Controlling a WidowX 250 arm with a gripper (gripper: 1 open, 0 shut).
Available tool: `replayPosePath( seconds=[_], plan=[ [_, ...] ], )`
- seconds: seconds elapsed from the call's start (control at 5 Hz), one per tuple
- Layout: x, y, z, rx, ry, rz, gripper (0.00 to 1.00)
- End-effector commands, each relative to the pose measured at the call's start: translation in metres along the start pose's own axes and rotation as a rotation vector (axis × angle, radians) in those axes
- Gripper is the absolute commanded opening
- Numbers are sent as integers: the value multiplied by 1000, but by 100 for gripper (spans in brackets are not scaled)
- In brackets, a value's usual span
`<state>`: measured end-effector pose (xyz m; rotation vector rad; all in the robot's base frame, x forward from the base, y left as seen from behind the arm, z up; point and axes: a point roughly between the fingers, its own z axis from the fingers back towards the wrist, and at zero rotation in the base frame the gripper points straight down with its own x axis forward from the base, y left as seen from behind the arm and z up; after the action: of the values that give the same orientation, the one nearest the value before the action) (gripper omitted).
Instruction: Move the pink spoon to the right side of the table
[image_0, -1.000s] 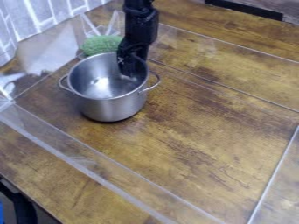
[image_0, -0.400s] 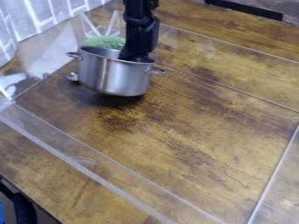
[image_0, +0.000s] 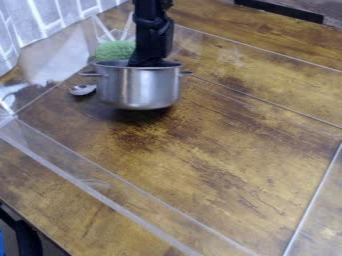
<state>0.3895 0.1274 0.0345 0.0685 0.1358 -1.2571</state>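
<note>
The table (image_0: 227, 150) is largely bare. The steel pot (image_0: 138, 85) appears lifted and tilted by the gripper (image_0: 156, 60) at its rim; jaw opening cannot be told. A spoon lies on the table just left of the pot. A slipping pot could be dropped.

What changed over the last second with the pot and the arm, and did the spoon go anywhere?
The steel pot has tipped and lifted: a second ago its open mouth faced the camera, now its side wall shows and it sits further back. The gripper stayed at its rim and rose with it; its jaws are hidden. A spoon now shows left of the pot. The green item and table are unchanged.
</note>
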Motion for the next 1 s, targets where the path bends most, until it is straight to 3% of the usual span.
replayPosePath(
  seconds=[0.0,0.2,0.8],
  plan=[
    [-18,-5,56,114,26,-21,0],
    [-15,-12,56,117,25,-84,0],
    [-6,-7,35,129,55,43,0]
  ],
)
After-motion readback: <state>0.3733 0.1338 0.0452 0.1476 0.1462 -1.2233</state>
